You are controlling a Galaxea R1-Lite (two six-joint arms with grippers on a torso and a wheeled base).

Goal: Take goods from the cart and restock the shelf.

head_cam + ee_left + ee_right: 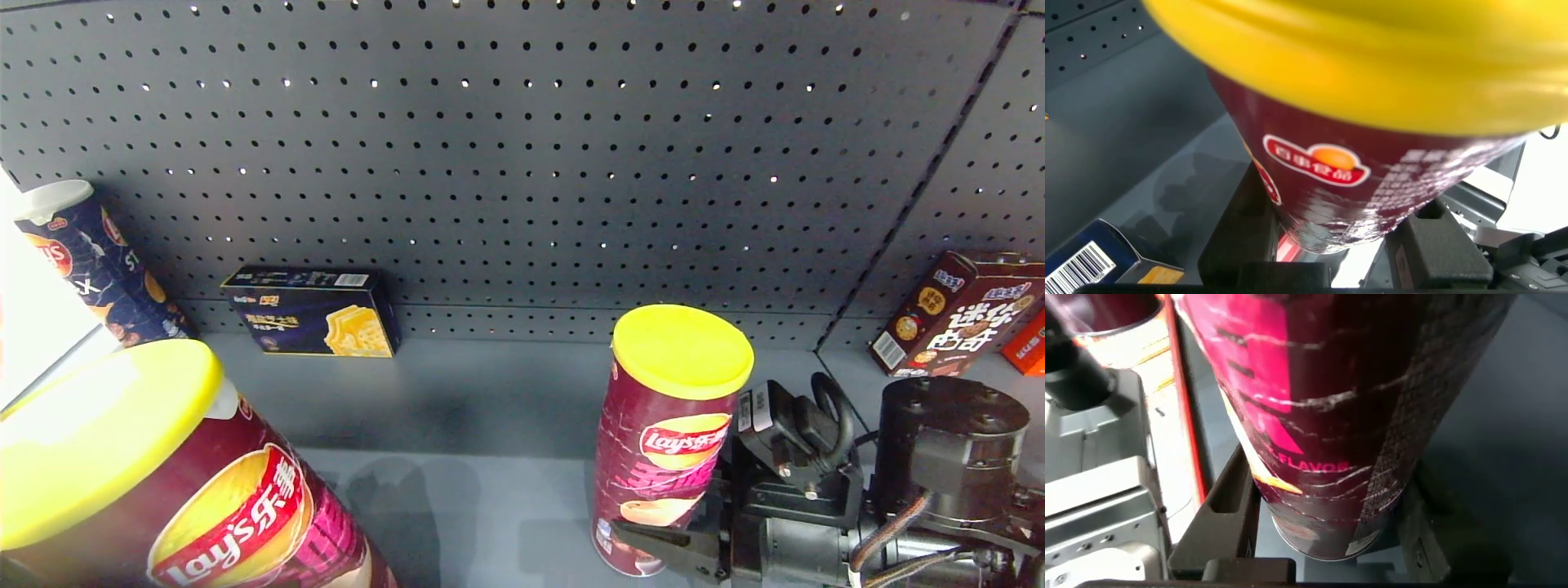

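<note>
A maroon chips can (175, 498) with a yellow lid is close to the head camera at the lower left, tilted. My left gripper (1331, 245) is shut on its lower body, one finger (1231, 237) on each side. A second maroon chips can (665, 445) stands upright on the grey shelf (490, 408), right of centre. My right gripper (649, 527) is shut around that can's base (1323, 514), a dark finger (1221, 508) pressed against each side.
At the back of the shelf a dark blue box (314, 312) leans on the pegboard wall (522, 147). A dark blue can (90, 261) stands at far left. A brown snack box (951, 314) and an orange box (1030, 343) sit beyond the divider at right.
</note>
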